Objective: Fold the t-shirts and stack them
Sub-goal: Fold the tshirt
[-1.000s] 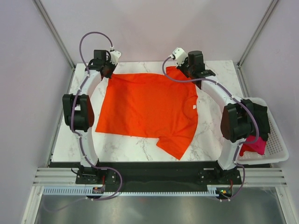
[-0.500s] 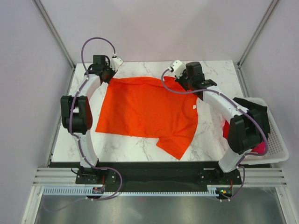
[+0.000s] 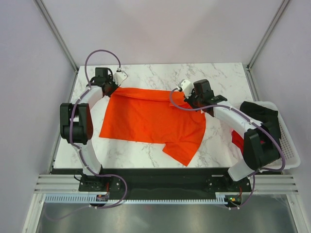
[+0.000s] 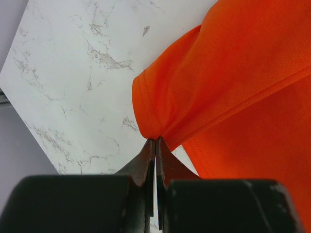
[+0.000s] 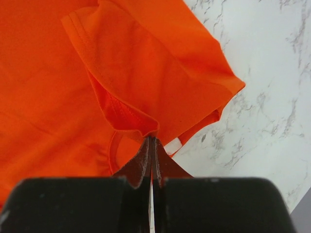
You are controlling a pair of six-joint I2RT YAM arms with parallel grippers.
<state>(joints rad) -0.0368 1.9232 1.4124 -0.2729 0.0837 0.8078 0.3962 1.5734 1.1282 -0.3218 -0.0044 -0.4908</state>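
The orange-red t-shirt (image 3: 150, 121) lies on the marble table (image 3: 146, 158) with its far edge raised off the tabletop, the left gripper (image 3: 114, 88) pinched shut on the far-left hem corner and the right gripper (image 3: 193, 101) pinched shut on the far-right edge.

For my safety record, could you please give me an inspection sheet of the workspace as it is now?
surface: white marbled table, no spills seen.
job's things: orange-red t-shirt spread on the table, far edge lifted; dark cloth and reddish cloth in the white mesh basket, partly hidden.
clutter: only that basket, at the table's right edge.
grippers: left gripper and right gripper both shut on the orange-red t-shirt's far edge.
cables: purple cables loop along both arms.
surroundings: plain walls, metal frame posts; nothing else seen.
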